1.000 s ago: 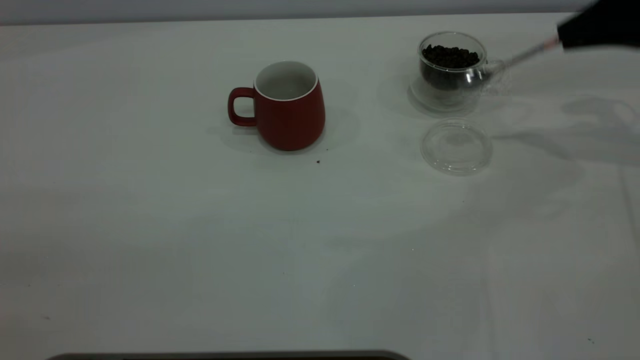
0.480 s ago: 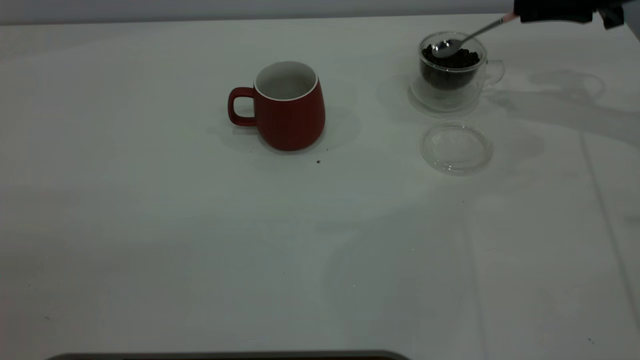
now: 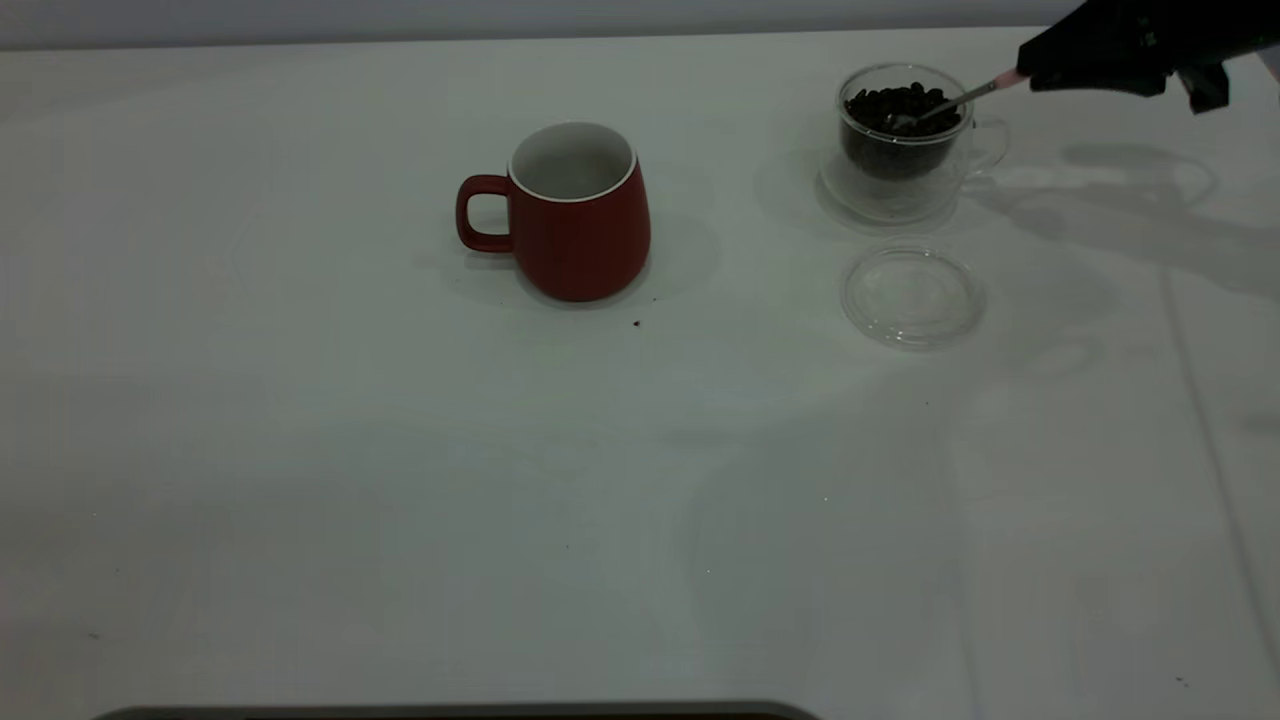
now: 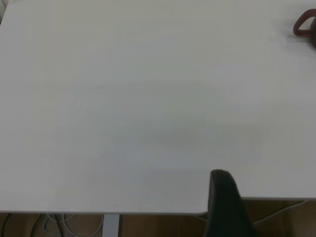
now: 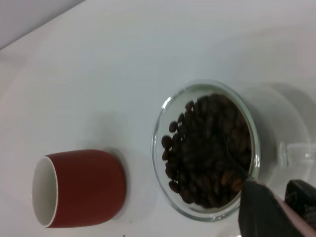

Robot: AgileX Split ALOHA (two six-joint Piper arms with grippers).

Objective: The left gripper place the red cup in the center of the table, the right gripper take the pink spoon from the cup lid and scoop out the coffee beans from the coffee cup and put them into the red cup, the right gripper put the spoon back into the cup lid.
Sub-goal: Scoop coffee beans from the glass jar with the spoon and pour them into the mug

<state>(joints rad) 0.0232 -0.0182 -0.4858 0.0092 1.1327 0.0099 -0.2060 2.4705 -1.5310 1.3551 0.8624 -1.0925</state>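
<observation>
My right gripper clamps the pink spoon, its bowl seemingly buried in the coffee beans of the coffee cup, far right. Lifting tilted could spill beans before the red cup. A crumb already dots the white table.

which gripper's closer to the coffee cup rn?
Right. The right gripper hangs just beside the coffee cup, holding the pink spoon with its bowl down in the coffee beans. The left gripper is parked off at the table's edge, far away.
</observation>
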